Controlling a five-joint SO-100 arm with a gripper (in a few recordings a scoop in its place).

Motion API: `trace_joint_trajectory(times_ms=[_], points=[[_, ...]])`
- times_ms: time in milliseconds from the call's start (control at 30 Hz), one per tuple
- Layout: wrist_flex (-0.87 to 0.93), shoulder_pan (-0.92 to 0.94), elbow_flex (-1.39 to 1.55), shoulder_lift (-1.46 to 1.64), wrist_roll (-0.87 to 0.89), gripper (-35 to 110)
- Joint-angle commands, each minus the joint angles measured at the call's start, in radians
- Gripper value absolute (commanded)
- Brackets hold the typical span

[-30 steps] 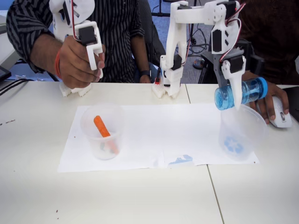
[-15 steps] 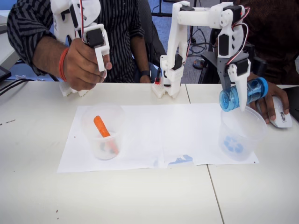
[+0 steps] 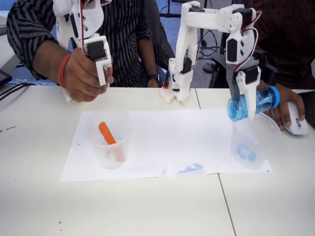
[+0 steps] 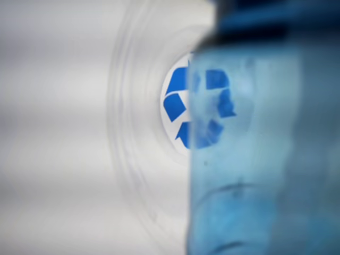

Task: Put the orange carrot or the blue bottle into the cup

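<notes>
My white gripper [image 3: 248,110] is shut on the blue bottle [image 3: 253,103], which it holds sideways just above the rim of the cup [image 3: 253,141], a clear tumbler with a blue recycling-arrows mark. The bottle's base points left and its cap right. In the wrist view the blue bottle [image 4: 265,159] fills the right side, blurred, and the cup [image 4: 138,138] lies below with its blue mark seen through the opening. The orange carrot [image 3: 107,134] leans inside another clear cup [image 3: 109,140] at the left.
White paper sheets [image 3: 167,142] lie under both cups on the white table [image 3: 147,206]. A person's hand [image 3: 283,105] rests by a white mouse [image 3: 295,120] right of the cup. The arm's base [image 3: 178,78] stands at the table's back.
The gripper with the bottle shifted slightly right half a second ago, then back left and a little down, staying over the marked cup. The carrot and both cups have not moved.
</notes>
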Motion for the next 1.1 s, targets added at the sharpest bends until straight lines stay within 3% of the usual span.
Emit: trace_joint_trajectory(times_ms=[0,867,1067], points=[[-0.018,-0.009,-0.031,0.017,0.011,15],[-0.018,0.002,-0.041,0.052,0.011,16],[-0.018,-0.006,-0.041,0.063,0.011,26]])
